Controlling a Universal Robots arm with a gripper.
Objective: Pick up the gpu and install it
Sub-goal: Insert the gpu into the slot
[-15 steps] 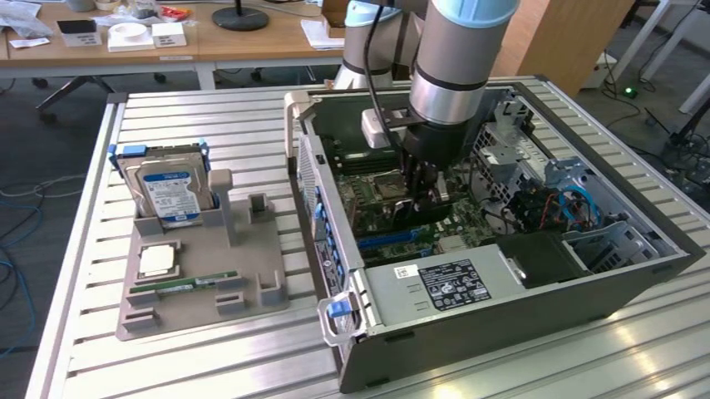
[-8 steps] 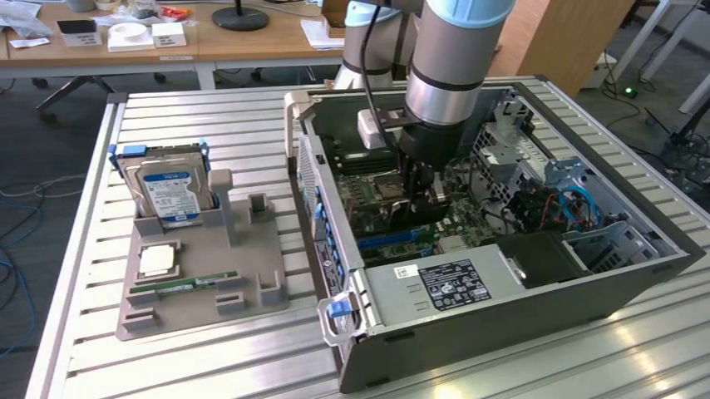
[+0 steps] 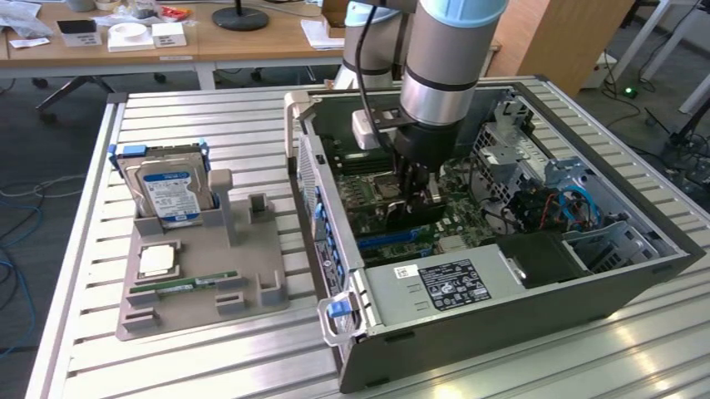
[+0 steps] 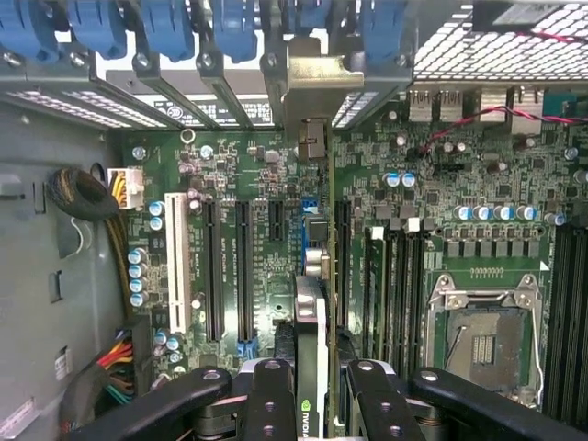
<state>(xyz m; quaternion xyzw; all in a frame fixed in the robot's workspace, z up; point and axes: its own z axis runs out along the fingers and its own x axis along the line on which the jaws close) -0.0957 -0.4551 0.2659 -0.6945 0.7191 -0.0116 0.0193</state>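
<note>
- Inside the open computer case (image 3: 621, 274), nearest the wrist camera, the tool (image 4: 317, 381) was clamped on the gpu (image 4: 310, 303), one finger on each face.
- Beyond, the card stood on edge over the motherboard (image 4: 459, 184), between the black expansion slots (image 4: 243, 266) and the memory slots (image 4: 390, 276).
- Farthest, its bracket (image 4: 312, 78) sat at the rear openings. If it snagged there, pressing would likely tilt the card and strain the connector.

Bright, even light; glare on the slatted table (image 3: 627, 353), shadow inside the computer case (image 3: 500, 324).
</note>
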